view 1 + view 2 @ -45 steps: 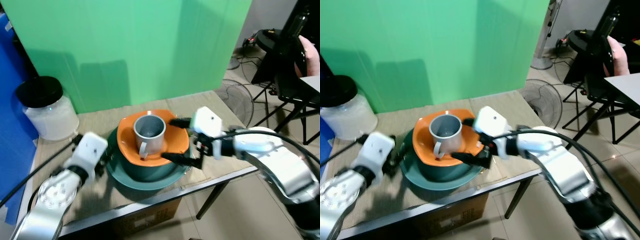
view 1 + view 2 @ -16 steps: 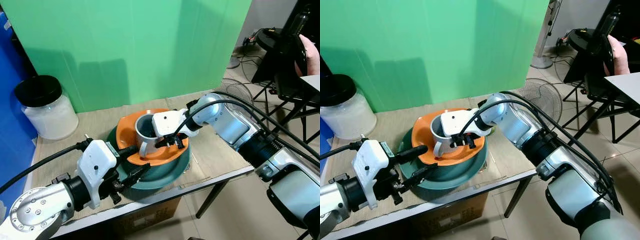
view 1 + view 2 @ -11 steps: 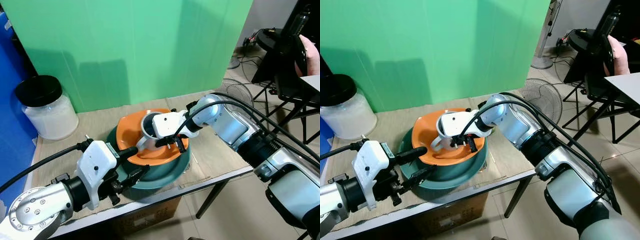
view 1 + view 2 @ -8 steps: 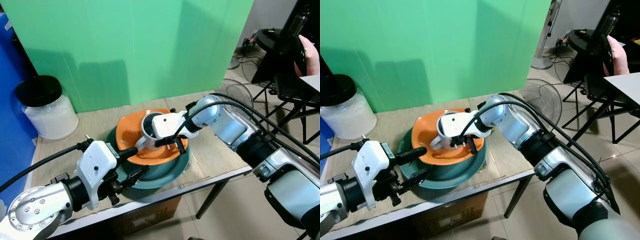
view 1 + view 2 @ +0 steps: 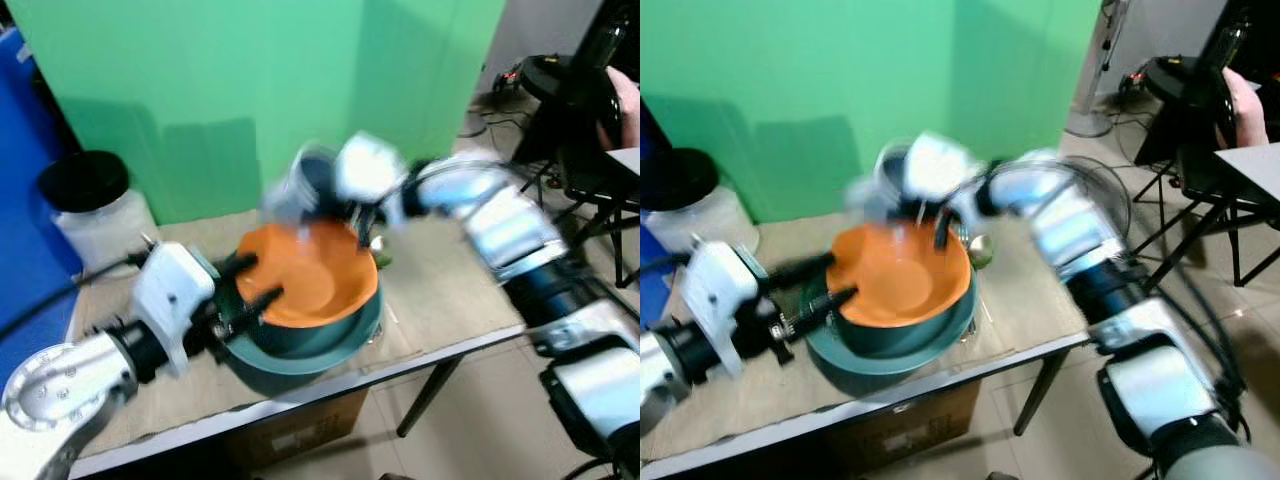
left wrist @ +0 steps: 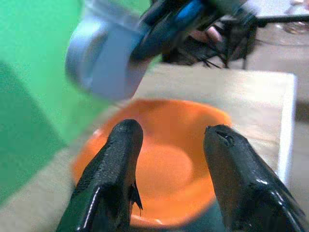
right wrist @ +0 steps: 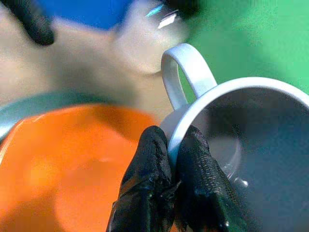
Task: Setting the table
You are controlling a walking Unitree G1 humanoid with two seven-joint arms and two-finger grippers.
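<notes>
A grey mug (image 7: 241,130) is held in the air above an orange bowl (image 5: 902,275), with its rim pinched between the two black fingers (image 7: 153,169) of the right gripper (image 7: 173,159): one finger is seen inside the mug wall and one outside, just beside the handle. In the head views the mug (image 5: 300,190) is blurred and is seen raised against the green backdrop (image 5: 250,90), clear of the bowl below it.

The orange bowl is nested inside a dark green bowl (image 5: 300,355), and both rest near the front edge of the tan surface (image 5: 440,290). The left gripper (image 6: 169,145) is held at the near-left side of the stacked bowls, its fingers (image 6: 118,159) spread apart with nothing between them; the orange bowl's rim is seen beyond and between the two fingertips. Whether the rim is touched by them cannot be told from the blurred frames.

A small rounded object (image 5: 980,250) is seen just beside the bowls on their far-right side, too blurred to be identified. A white jar with a black lid (image 5: 90,200) is placed well apart at the far-left corner of the surface. A cardboard box (image 5: 290,435) is seen under the surface, and a fan (image 5: 1100,200) and dark chairs (image 5: 1200,130) are seen on the floor to the right.
</notes>
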